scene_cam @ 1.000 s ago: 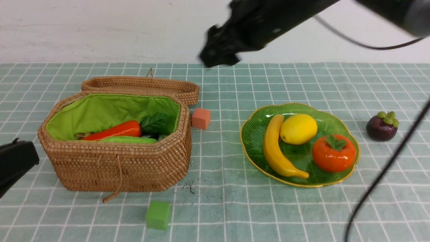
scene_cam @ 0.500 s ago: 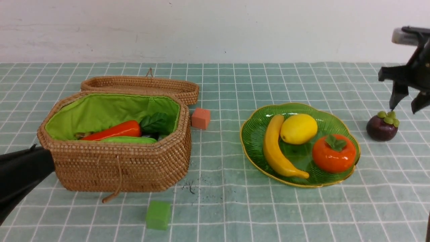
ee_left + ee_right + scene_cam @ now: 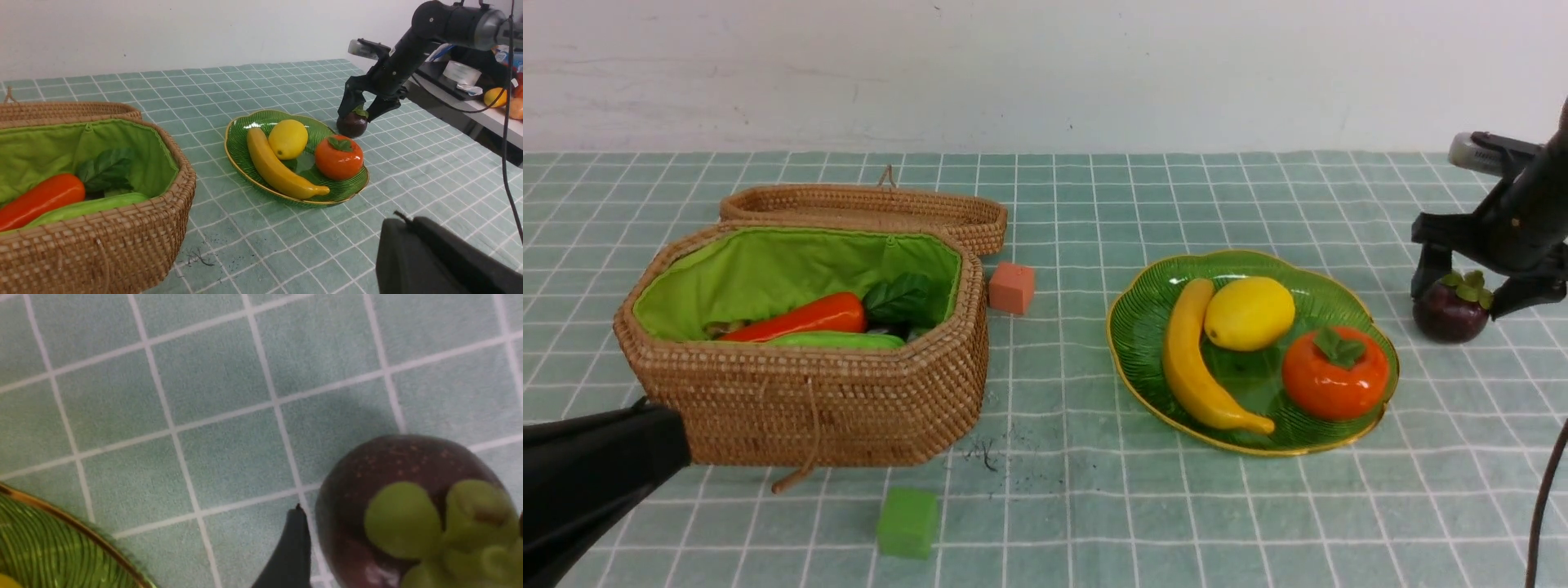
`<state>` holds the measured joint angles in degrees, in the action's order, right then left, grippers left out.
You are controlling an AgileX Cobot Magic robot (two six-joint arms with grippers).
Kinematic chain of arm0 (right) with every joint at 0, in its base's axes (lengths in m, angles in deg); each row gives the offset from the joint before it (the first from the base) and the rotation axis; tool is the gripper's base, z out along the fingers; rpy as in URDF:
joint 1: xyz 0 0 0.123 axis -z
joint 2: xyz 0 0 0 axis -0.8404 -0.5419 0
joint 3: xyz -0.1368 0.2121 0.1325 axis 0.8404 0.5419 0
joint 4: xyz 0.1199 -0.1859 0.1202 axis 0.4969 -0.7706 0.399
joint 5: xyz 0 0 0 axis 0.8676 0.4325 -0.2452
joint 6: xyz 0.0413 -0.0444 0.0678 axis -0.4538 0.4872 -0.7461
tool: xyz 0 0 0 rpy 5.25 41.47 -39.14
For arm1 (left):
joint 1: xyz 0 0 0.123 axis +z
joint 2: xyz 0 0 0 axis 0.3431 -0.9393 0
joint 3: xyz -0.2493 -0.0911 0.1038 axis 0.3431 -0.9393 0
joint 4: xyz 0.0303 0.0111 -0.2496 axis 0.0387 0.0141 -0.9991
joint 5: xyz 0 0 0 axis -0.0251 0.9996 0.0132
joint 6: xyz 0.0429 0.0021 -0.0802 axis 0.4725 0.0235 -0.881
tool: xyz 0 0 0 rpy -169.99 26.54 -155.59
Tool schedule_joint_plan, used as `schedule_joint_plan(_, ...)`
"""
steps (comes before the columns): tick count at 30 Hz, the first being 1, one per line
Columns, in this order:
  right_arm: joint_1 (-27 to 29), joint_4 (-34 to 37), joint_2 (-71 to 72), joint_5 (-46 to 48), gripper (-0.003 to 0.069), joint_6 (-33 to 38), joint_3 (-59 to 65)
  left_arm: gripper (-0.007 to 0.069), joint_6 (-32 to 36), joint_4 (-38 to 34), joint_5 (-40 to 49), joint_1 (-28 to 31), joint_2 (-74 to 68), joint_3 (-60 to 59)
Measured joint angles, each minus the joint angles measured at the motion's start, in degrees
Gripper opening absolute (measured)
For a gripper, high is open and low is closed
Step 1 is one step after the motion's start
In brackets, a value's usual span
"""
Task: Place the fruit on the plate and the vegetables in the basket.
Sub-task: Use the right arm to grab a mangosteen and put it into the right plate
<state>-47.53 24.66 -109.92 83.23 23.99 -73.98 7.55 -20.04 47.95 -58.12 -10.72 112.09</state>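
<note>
The dark purple mangosteen sits on the cloth right of the plate. My right gripper is open and straddles it, one finger on each side. The plate holds the banana, lemon and persimmon. The open basket at the left holds the carrot and cucumber; anything beneath them is hidden. My left gripper is shut and empty, well above the table by the basket's front left corner.
A salmon-pink cube lies beside the basket's right back corner, and a green cube lies in front of the basket. The woven lid lies open behind it. A black cable hangs at the far right.
My right arm swung from above the back middle of the table to the right, came down over the mangosteen and widened its jaws. My left arm slid further in from the lower left.
</note>
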Motion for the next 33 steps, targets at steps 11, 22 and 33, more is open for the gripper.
schedule_joint_plan(11,0.0,0.5,-2.1,-0.2,0.0580,1.3,-0.1,0.0010,0.0,0.0,0.8,0.0,0.0,0.0)
schedule_joint_plan(22,-6.8,2.4,9.4,9.9,0.0580,1.9,-0.4,0.0014,0.0,0.0,0.8,0.0,0.0,0.0)
schedule_joint_plan(33,-22.4,-1.2,9.7,13.3,0.0580,1.4,-0.4,0.0007,0.0,0.0,0.8,0.0,0.0,0.0)
